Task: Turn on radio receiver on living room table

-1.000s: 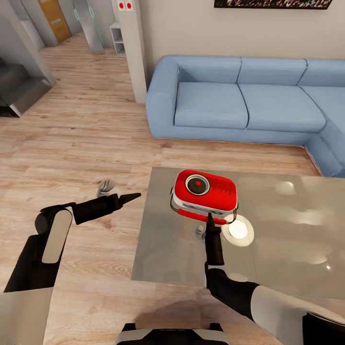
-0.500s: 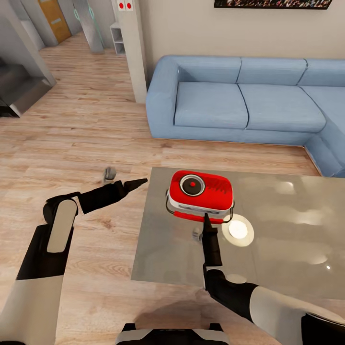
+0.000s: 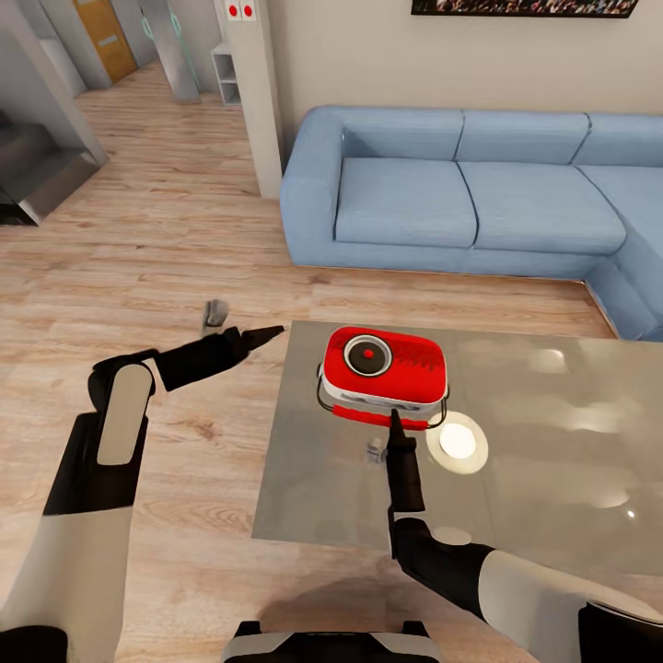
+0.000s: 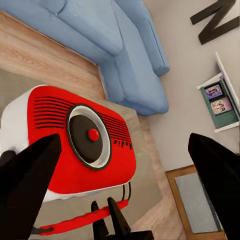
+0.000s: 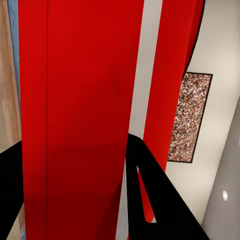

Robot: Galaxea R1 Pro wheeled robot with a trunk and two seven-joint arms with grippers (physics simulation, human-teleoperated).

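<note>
The radio receiver is held up over the table, its handle in the right gripper. The left gripper, fingers spread wide and empty, points at the radio receiver from beside the table's edge.

The table runs off the head view's right edge, so its far right end cannot be seen. The crowd picture on the wall is cut by the top edge. The sofa continues past the right edge. In the right wrist view the radio receiver sits so close that its outline is cropped. The right gripper holds the radio by its handle.
</note>
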